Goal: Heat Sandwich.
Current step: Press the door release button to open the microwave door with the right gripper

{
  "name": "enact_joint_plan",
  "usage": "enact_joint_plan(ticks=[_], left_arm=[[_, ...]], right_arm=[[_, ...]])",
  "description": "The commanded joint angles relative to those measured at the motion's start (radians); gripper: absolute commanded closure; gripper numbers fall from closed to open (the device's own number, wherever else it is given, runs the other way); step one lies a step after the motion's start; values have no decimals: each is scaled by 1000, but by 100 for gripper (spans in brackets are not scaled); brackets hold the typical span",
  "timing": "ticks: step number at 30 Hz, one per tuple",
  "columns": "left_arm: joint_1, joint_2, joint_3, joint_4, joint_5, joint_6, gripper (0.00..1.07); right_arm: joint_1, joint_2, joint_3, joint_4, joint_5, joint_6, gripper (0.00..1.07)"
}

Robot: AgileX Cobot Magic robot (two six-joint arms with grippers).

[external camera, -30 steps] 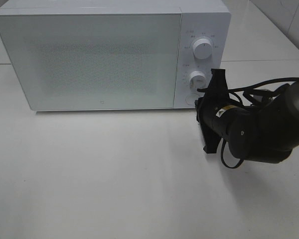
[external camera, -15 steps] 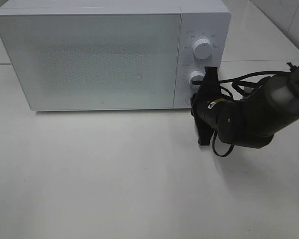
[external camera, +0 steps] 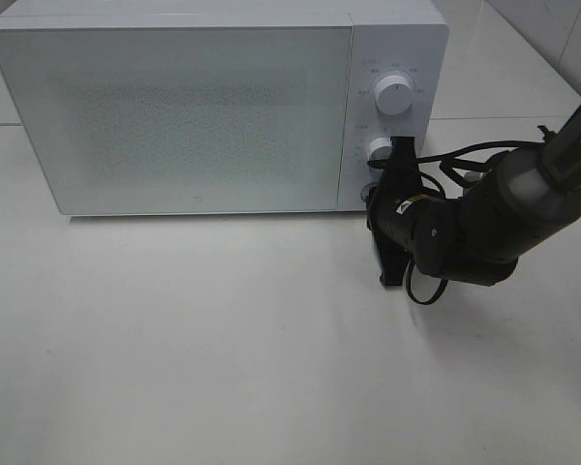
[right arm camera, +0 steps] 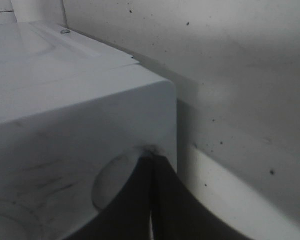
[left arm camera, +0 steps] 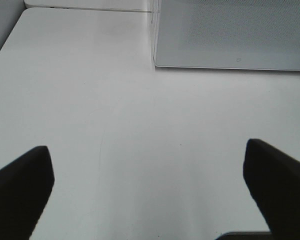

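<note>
Right fingers [right arm camera: 132, 210], pressed together, meet the round button [right arm camera: 112, 182] at the microwave's [external camera: 174, 116] five o'clock corner. A glancing tip could slip off, leaving the door shut. Left fingers [left arm camera: 20, 185] hang spread over the tabletop [external camera: 223, 339]. The sandwich is out of sight.

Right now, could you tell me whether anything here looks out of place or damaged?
Nothing stands out. The white box-shaped microwave sits squarely on the white table with its door shut, and the shut right gripper is at its round recessed button.

The right arm [external camera: 484, 228] is stretching out level, the right pincer [right arm camera: 151, 165] closed tight; the left pincer [left arm camera: 150, 195] is hovering, spread wide.
</note>
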Motion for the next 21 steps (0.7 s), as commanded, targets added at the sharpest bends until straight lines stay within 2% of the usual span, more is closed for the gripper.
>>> enact_joint_plan(ticks=[1, 12, 21], left_arm=[[-1, -17, 2, -3, -13, -5, 9], [-1, -17, 2, -2, -13, -5, 9], [-1, -17, 2, -2, -13, -5, 9]], right_arm=[[-8, -13, -16, 1, -79, -23, 107], [-8, -56, -14, -1, -100, -36, 107], [-8, -53, -15, 3, -203, -36, 107]])
